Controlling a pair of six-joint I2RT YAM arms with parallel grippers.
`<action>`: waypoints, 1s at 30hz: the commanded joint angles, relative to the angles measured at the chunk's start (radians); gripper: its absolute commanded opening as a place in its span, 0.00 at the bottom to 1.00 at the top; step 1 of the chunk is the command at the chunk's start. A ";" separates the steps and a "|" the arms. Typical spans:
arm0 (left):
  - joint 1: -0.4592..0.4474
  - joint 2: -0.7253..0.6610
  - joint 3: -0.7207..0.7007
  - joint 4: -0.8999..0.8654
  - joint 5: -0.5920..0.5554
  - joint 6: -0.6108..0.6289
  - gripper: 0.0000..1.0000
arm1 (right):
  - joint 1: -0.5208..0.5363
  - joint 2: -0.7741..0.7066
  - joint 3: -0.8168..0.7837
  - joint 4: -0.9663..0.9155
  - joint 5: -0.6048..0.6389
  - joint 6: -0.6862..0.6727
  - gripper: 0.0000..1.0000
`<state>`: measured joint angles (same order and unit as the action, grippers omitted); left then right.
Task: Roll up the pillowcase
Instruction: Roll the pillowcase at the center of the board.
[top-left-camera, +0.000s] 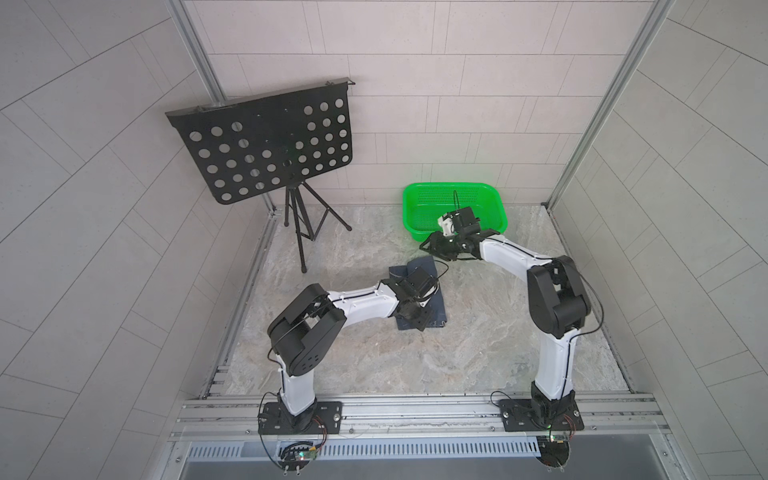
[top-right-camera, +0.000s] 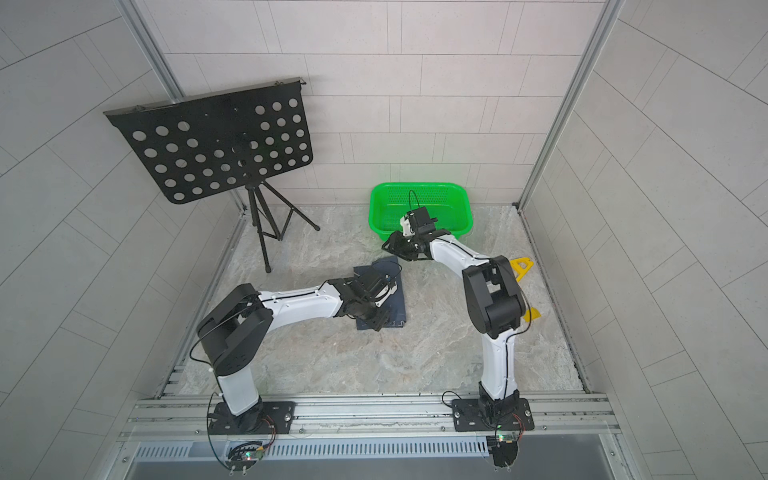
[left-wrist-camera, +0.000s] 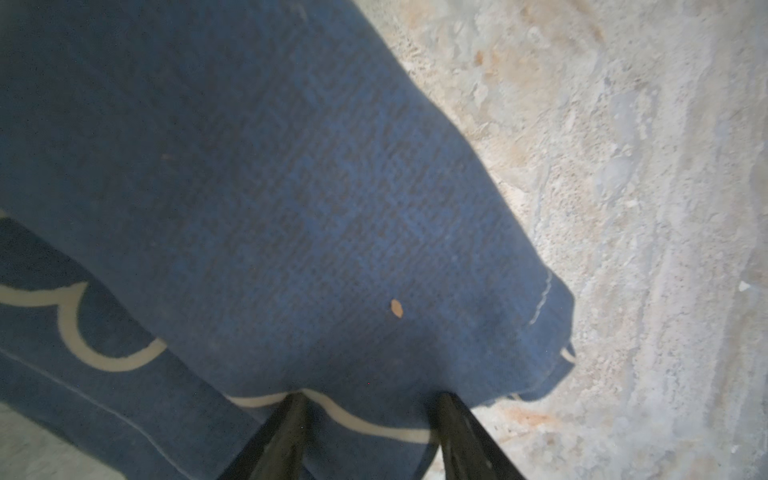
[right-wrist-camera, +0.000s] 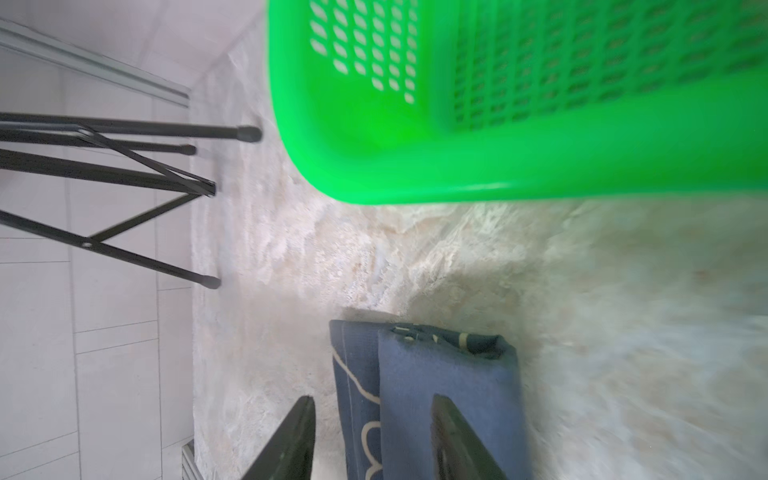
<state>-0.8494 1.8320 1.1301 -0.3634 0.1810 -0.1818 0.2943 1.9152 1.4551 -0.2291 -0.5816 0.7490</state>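
Cloth location: the dark navy denim-like pillowcase with pale outline drawings (top-left-camera: 439, 311) lies on the beige marble-pattern table (top-left-camera: 374, 365), near its centre, in both top views. The left arm covers most of it. The pillowcase (right-wrist-camera: 449, 374) is folded over itself, with a thick upper layer resting on a flat lower layer that carries a pale curved line. The left gripper (left-wrist-camera: 372, 397) is on the near end of the cloth; its jaws stand spread, with both tips touching the edge of the upper layer (left-wrist-camera: 291, 187). The right gripper (right-wrist-camera: 372, 399) holds nothing: its jaws are spread and clear of the cloth, near the bright green perforated plastic basket (top-left-camera: 457, 189). A black perforated metal music stand (top-left-camera: 266, 145) stands at the far left corner.
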 joint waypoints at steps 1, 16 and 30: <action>-0.003 -0.035 0.030 -0.111 0.016 0.007 0.59 | -0.053 -0.134 -0.097 -0.001 -0.052 -0.054 0.54; 0.114 -0.074 0.189 -0.147 -0.001 -0.012 0.63 | -0.121 -0.505 -0.687 0.196 -0.155 0.055 0.72; 0.147 0.179 0.347 -0.133 -0.136 -0.015 0.58 | -0.069 -0.256 -0.766 0.562 -0.255 0.230 0.67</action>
<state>-0.6983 1.9930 1.4548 -0.4839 0.0914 -0.1921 0.2192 1.6337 0.6876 0.2363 -0.8085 0.9447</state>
